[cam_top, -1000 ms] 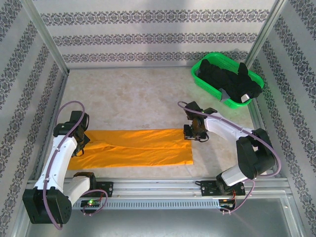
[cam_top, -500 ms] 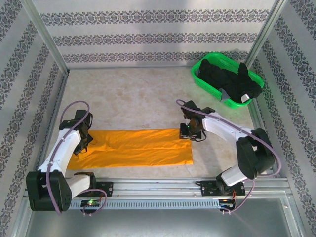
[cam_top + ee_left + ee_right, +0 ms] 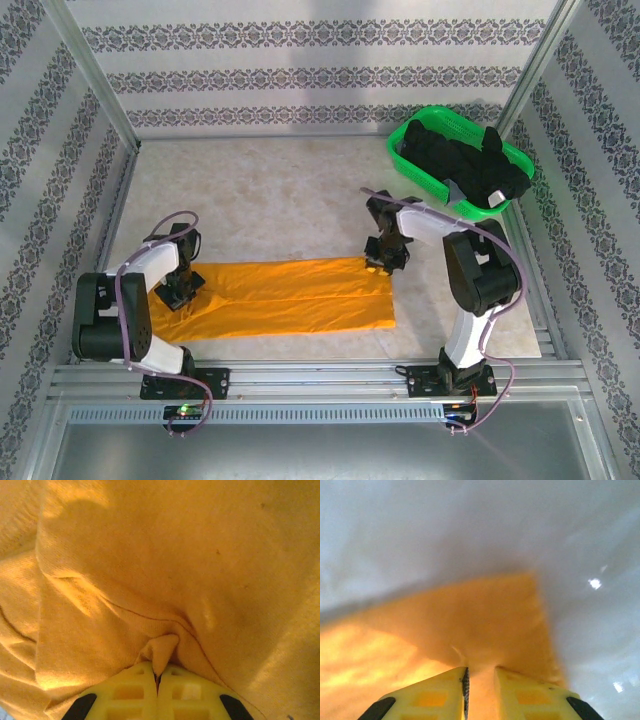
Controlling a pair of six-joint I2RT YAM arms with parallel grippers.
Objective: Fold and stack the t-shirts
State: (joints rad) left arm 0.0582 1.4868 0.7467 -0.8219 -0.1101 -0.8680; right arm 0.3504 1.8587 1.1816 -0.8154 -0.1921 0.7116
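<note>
Mustard-orange, the folded t-shirt (image 3: 290, 297) lies as a long strip along the table's (image 3: 270, 190) near edge. The left arm is sharply bent, and the left gripper (image 3: 178, 290) is clamped tight on a pucker at the strip's left end. The right arm arches over, and the right gripper (image 3: 378, 262) is at the strip's far right corner with its jaws part open. Black t-shirts (image 3: 460, 160) fill the green basket (image 3: 412, 165) at the table's far right corner.

One mustard-orange t-shirt (image 3: 290, 300) on one table (image 3: 270, 190). One green mesh basket (image 3: 452, 120) holds a heap of black t-shirts (image 3: 450, 160) too tangled to count, with one small pale patch (image 3: 497, 203). Two end effectors in all: the left end effector (image 3: 178, 290) and the right end effector (image 3: 378, 262).
</note>
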